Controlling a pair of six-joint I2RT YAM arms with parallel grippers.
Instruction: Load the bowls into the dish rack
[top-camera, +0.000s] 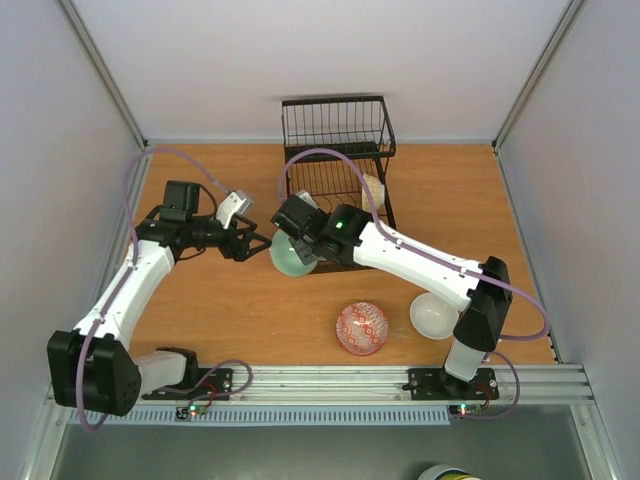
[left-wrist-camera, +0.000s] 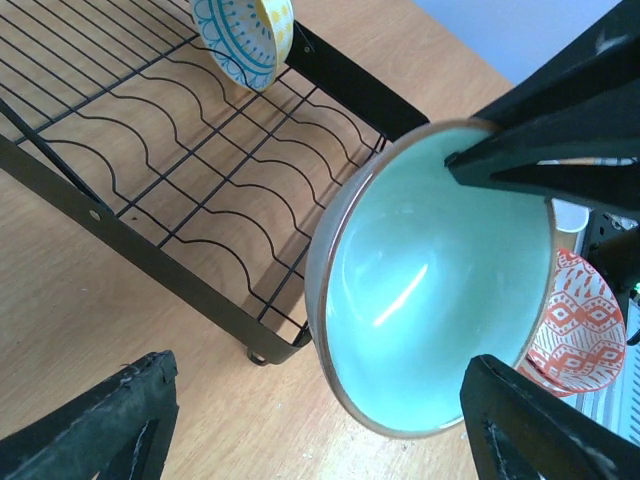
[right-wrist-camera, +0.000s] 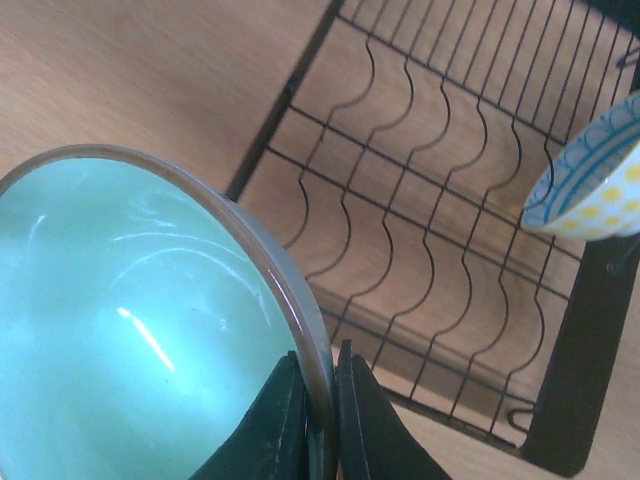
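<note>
So this is roughly the early-middle of the job, I'd say. One bowl is done: the blue-and-yellow bowl (left-wrist-camera: 245, 35) sits tipped up on the far side of the rack (left-wrist-camera: 120, 232). The green bowl (left-wrist-camera: 430, 290) is in the air just off the rack's near corner, tilted on edge, not in the tines yet. The right gripper (right-wrist-camera: 318, 352) is clenched on its rim, one finger inside and one outside. The left gripper (top-camera: 252, 243) hangs just beside the bowl with its jaws spread wide and nothing in them; looks like it's only hovering there, no contact that I can see.

What's left: get the green one slotted in, then the red bowl (top-camera: 361, 328) and the white bowl (top-camera: 433, 316), both sitting on the tabletop (top-camera: 220, 320) near the right arm's base. So one in, one in hand, two to go as far as I can see.
</note>
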